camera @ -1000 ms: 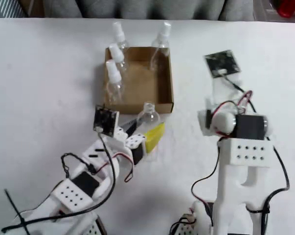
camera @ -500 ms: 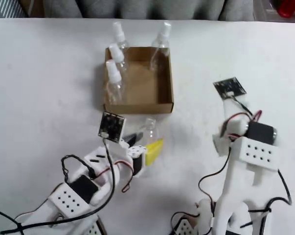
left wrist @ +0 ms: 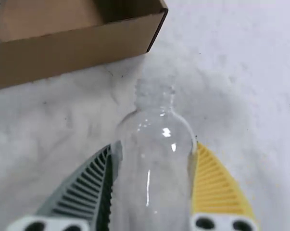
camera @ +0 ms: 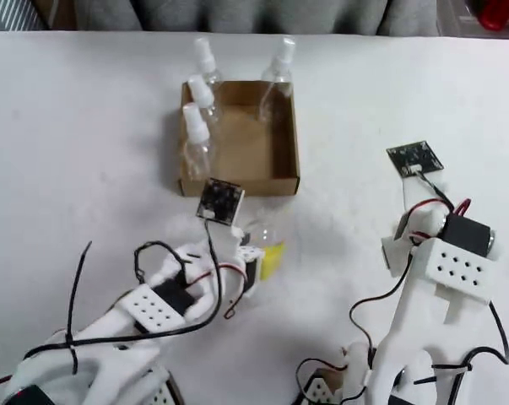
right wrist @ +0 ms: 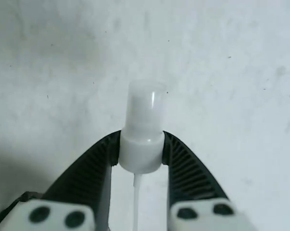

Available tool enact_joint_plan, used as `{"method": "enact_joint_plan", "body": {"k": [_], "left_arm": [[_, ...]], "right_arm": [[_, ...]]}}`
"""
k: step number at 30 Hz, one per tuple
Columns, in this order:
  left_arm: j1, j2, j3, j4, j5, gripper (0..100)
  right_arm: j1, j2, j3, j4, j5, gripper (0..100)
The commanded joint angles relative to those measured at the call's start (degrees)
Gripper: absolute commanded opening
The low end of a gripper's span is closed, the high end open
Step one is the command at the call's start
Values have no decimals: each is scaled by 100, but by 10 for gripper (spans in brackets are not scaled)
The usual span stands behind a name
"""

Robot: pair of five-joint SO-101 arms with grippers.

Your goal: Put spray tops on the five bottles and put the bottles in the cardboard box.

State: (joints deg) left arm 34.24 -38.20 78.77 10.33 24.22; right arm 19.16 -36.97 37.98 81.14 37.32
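Observation:
A clear bottle (left wrist: 154, 159) with a bare threaded neck lies between the grey and yellow fingers of my left gripper (left wrist: 153, 149), which is shut on it. In the high view the same bottle (camera: 260, 233) and left gripper (camera: 259, 253) sit on the table just in front of the cardboard box (camera: 237, 184). My right gripper (right wrist: 141, 143) is shut on a white spray top (right wrist: 142, 130), with its thin tube running back between the fingers. The right arm (camera: 444, 257) stands to the right of the box. Several bottles with spray tops (camera: 196, 135) stand along the box's left and far sides.
The box's near wall and corner (left wrist: 77, 50) lie just beyond the held bottle's neck. White tabletop (camera: 85, 152) spreads left and right of the box. Loose cables (camera: 153, 253) trail around both arm bases at the near edge.
The left gripper has pulled the bottle back from the box toward the near edge. The right arm has drawn nearer and to the right.

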Motion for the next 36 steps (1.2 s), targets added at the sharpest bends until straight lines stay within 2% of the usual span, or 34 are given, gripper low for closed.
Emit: {"method": "enact_joint_plan", "body": {"k": [1, 6, 15, 20, 27, 32, 36], "left_arm": [[31, -66, -369, -431, 18, 20], [31, -470, -360, -404, 18, 20], [-233, -1508, 141, -440, 9, 20], [-488, -2316, 484, -413, 9, 20], [-505, -3073, 923, -404, 9, 20], [-505, -3565, 1187, -404, 9, 20], [-505, -3987, 1345, -404, 9, 20]], "right_arm": [[-48, -145, -255, -84, -220, 15], [-303, -145, -695, -365, -1495, 15], [-1710, -145, -1187, -409, -3895, 15], [-2501, -145, -1793, -409, -4800, 15], [-3521, -145, -2119, -1420, -5319, 15], [-3697, -189, -2145, -1771, -5284, 15], [-3758, -769, -2004, -1754, -5275, 15]]}}
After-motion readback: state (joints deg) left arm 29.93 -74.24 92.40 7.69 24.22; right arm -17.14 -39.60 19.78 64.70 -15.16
